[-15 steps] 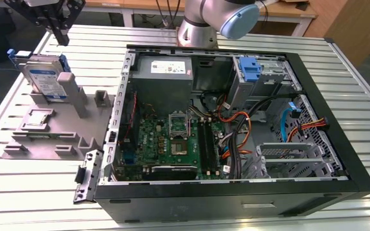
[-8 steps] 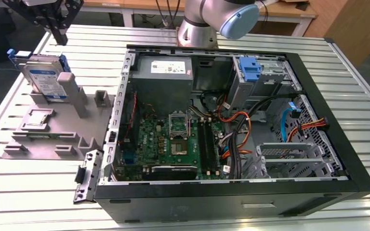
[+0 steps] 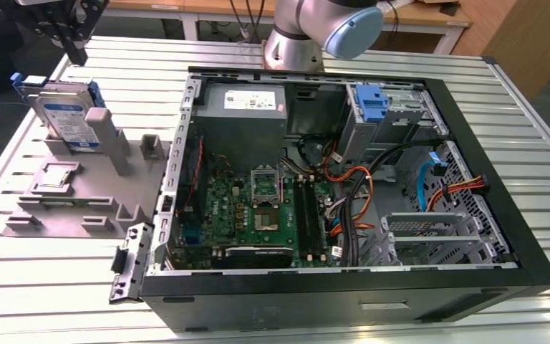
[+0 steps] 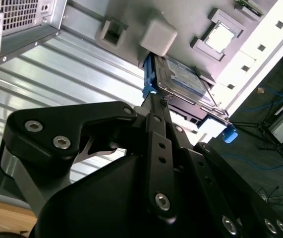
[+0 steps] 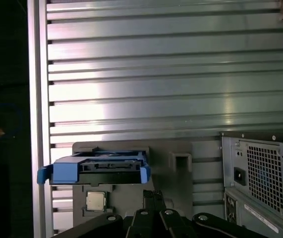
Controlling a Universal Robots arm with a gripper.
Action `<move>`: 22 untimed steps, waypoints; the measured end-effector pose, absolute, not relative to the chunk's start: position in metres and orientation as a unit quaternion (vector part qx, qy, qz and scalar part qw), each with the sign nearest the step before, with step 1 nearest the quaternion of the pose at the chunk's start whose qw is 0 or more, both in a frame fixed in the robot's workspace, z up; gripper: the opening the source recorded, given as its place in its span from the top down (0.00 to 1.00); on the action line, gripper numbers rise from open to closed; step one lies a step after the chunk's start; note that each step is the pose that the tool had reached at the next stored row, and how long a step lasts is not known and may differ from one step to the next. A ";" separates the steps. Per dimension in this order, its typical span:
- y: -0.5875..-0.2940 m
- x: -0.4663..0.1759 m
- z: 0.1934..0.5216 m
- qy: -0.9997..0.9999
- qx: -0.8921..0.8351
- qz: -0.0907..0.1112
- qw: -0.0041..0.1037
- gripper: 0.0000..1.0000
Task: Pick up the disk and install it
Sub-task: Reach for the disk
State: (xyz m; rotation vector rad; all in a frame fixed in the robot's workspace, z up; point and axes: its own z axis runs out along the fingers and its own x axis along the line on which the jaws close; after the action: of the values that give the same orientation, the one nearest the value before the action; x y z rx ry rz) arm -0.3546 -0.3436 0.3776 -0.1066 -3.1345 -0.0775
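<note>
The disk [image 3: 69, 115] is a silver drive with a blue-and-white label in a blue carrier frame. It stands on edge in a slot of the grey fixture [image 3: 65, 193] at the exterior view's left. Both wrist views show the disk too [image 4: 181, 82] [image 5: 99, 168]. My gripper [image 3: 76, 54] hangs above and slightly behind the disk, apart from it. Its black fingers lie together, shut on nothing, in both wrist views [image 4: 153, 101] [image 5: 153, 194].
An open computer case [image 3: 351, 287] lies on the slatted metal table [image 3: 46, 287], with the motherboard, cables, a grey power-supply box [image 3: 246, 104], a blue latch [image 3: 372, 104] and a metal drive cage [image 3: 428, 233] inside. A processor chip [image 3: 55, 175] rests on the fixture.
</note>
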 end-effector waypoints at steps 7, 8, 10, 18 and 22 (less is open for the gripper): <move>-0.343 -0.358 0.377 -0.999 -0.034 -0.025 0.003 0.90; -0.343 -0.358 0.377 -0.999 -0.034 -0.025 0.003 0.90; -0.343 -0.360 0.377 -0.999 -0.034 -0.025 0.002 0.90; -0.345 -0.383 0.377 -0.999 -0.034 -0.025 0.002 0.90; -0.345 -0.399 0.376 -0.999 -0.034 -0.025 0.003 0.90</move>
State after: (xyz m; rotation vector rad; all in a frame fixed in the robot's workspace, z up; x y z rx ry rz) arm -0.3993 -0.3451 0.3758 -0.1064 -3.1335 -0.0774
